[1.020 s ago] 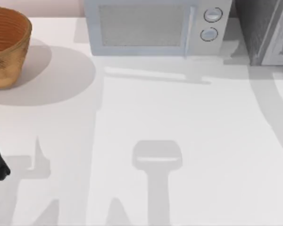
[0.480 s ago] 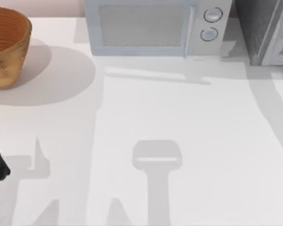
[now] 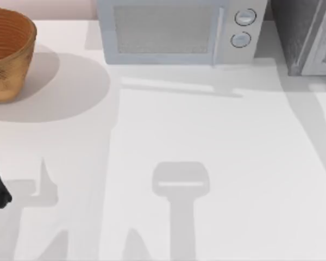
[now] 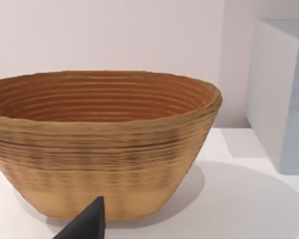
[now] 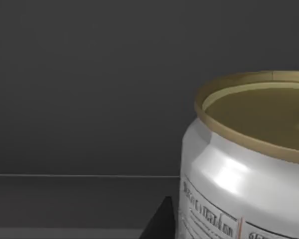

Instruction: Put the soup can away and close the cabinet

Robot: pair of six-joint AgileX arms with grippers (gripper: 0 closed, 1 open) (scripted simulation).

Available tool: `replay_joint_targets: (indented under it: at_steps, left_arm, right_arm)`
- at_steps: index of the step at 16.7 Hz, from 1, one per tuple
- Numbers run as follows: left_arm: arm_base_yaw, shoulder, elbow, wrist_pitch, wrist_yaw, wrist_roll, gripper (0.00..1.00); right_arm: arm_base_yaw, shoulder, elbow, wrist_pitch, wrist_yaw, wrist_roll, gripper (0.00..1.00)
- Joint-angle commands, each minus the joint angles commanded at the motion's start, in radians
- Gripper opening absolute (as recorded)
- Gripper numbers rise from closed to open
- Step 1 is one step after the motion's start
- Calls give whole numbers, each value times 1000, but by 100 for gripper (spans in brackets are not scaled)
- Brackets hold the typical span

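Soup can (image 5: 249,169) sits upright against dark cabinet (image 3: 304,35) walls by the right pincer; its grip I cannot tell.

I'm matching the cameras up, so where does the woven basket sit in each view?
Top view: the basket stands at the back of the table, at its left edge.
Left wrist view: the basket is close ahead, upright on the table.
Right wrist view: this one looks instead at the soup can, against a dark grey wall.
Shared landmark: the microwave, also seen beside the basket in the left wrist view.
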Motion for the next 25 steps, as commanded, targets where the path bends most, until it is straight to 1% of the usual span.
replay_joint_targets:
  at_steps: [22, 25]
  left_arm:
    - [0, 0, 0, 0, 0, 0, 100]
    - [0, 0, 0, 0, 0, 0, 100]
  right_arm:
    - [-68, 537, 738, -181, -44, -2, 0]
    - [-73, 582, 789, -196, -53, -1, 0]
